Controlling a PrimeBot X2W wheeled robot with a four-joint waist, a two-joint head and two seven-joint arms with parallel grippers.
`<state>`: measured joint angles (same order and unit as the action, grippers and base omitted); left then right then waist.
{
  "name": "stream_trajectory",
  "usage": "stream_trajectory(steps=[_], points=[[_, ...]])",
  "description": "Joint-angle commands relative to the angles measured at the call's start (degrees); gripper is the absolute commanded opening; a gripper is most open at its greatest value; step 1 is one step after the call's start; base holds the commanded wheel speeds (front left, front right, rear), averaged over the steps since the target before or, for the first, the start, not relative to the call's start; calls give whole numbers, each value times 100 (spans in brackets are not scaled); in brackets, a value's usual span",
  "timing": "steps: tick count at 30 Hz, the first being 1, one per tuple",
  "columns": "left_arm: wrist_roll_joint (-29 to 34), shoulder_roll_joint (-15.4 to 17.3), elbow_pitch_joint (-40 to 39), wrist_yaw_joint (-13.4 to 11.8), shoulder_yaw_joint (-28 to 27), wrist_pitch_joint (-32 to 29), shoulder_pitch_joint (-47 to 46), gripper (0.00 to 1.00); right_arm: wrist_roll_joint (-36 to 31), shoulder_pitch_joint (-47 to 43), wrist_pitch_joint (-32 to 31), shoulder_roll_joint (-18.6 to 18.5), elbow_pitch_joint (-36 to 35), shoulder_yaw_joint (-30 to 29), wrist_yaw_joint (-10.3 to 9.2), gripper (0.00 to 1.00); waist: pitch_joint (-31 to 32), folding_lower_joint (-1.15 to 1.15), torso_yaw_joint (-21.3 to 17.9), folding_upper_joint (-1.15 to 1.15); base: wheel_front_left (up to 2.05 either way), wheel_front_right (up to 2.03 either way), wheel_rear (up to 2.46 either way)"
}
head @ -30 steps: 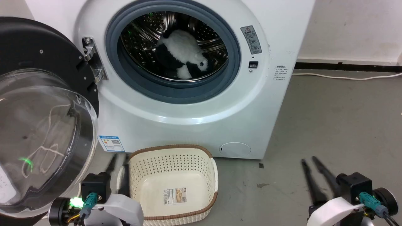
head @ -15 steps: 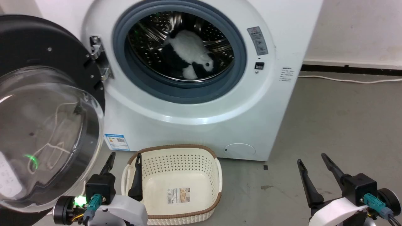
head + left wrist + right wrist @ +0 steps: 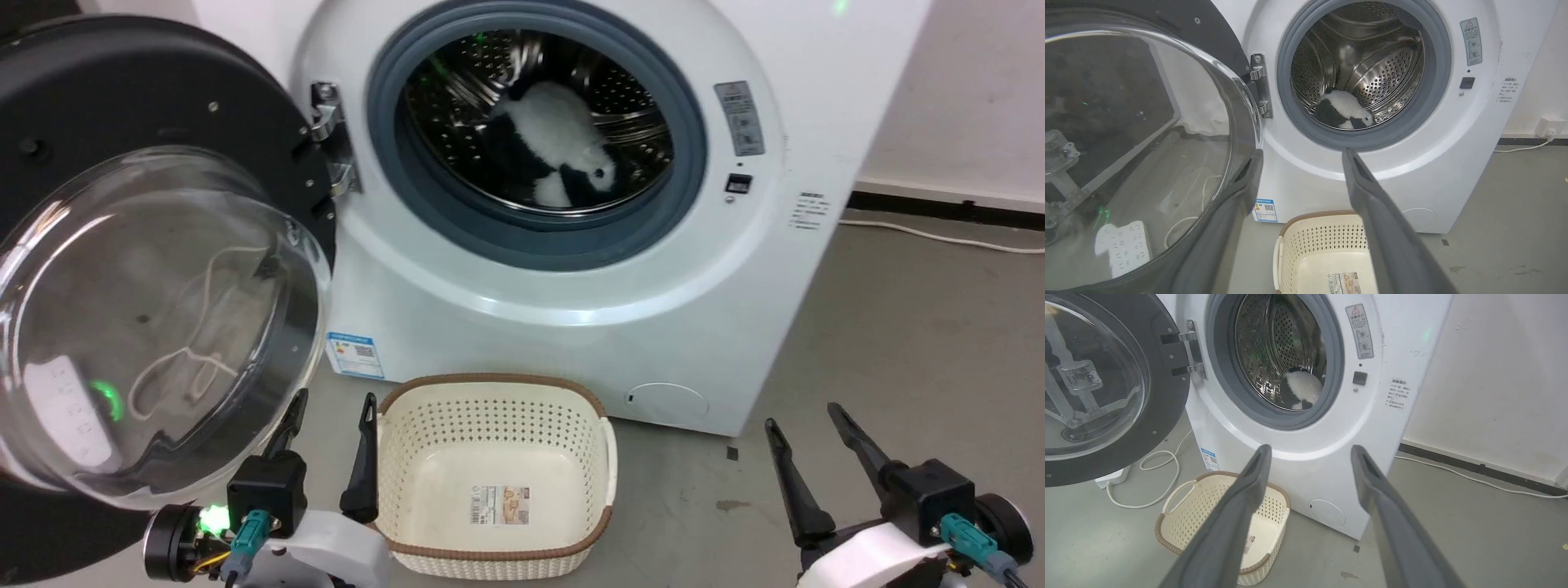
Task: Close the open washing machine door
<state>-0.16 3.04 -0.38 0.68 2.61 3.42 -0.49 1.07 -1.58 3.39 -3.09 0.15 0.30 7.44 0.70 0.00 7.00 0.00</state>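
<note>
The washing machine door (image 3: 147,269) stands swung wide open at the left, its black rim and bulging glass bowl facing me, held by a metal hinge (image 3: 331,151). The same door (image 3: 1139,155) fills the left of the left wrist view and door (image 3: 1098,388) shows at the left in the right wrist view. My left gripper (image 3: 331,412) is open, low beside the glass bowl's lower right edge, holding nothing. My right gripper (image 3: 804,416) is open over the bare floor at the lower right, far from the door. The grey-ringed drum opening (image 3: 535,135) holds a black and white plush toy (image 3: 559,143).
A cream perforated basket (image 3: 498,392) with a brown rim sits on the floor in front of the white machine (image 3: 571,343), just right of my left gripper. A white cable (image 3: 939,237) runs along the wall base at the right. A power strip (image 3: 1112,477) lies under the door.
The whole head picture has shifted right, so the camera has turned left. Both grippers stay open low in the view, the left one closer under the door's glass bowl.
</note>
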Motion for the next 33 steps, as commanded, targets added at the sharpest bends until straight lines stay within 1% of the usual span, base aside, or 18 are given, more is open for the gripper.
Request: stream_trajectory(steps=[1, 15, 33], points=[[-21, 21, -46, 3, 14, 59, 76, 100, 28, 8, 67, 6, 4, 29, 1, 100, -21, 0, 69, 0, 0, 0, 0], [-16, 33, -268, -86, 40, 226, 186, 100, 7, 248, 234, 8, 179, 334, 2, 100, -110, 0, 458, 0, -2, -2, -2], [5, 49, -397, -162, 238, 442, 279, 100, 59, 316, 448, -24, 294, 541, 2, 100, -101, 0, 881, 0, -6, -6, -6]])
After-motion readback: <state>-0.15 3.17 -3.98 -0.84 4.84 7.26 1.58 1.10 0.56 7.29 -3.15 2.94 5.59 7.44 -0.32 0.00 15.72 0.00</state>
